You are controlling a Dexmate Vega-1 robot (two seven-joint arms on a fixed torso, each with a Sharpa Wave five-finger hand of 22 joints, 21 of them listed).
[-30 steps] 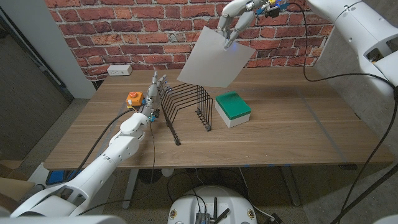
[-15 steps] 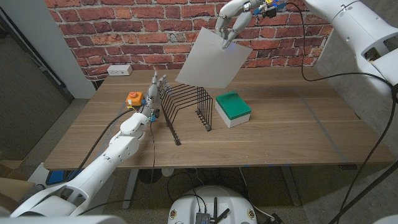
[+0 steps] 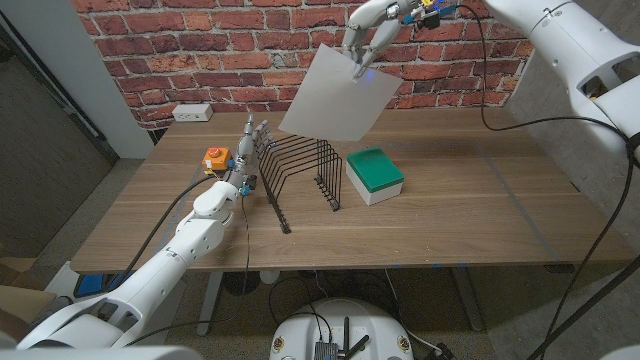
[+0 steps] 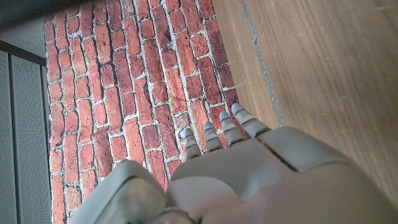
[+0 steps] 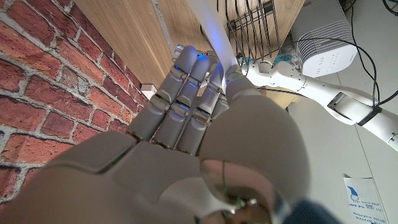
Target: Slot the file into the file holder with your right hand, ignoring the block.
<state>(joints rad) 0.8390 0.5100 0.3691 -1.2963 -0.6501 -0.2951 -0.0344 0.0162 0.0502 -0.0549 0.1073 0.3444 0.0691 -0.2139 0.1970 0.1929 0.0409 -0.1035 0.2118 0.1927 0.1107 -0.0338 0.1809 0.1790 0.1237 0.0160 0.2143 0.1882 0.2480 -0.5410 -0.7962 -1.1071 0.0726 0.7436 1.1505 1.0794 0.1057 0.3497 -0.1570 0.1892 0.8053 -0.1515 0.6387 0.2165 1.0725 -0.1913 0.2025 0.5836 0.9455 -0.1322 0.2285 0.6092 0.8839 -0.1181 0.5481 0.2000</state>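
The file [image 3: 338, 93] is a flat pale grey sheet (plain, unmarked), tilted in the air above the black wire file holder [image 3: 296, 172], its upper edge pinched by the right hand [image 3: 368, 38] at about one o'clock from the holder. Since a second ago the sheet has drifted slightly toward nine o'clock. The left hand [image 3: 247, 150] stands at the holder's nine o'clock, fingers straight and close together; the left wrist view shows nothing in them. A green-topped block [image 3: 374, 174] sits at three o'clock.

An orange box [image 3: 215, 158], a white socket [image 3: 191, 112], brick wall [image 3: 200, 50] behind.
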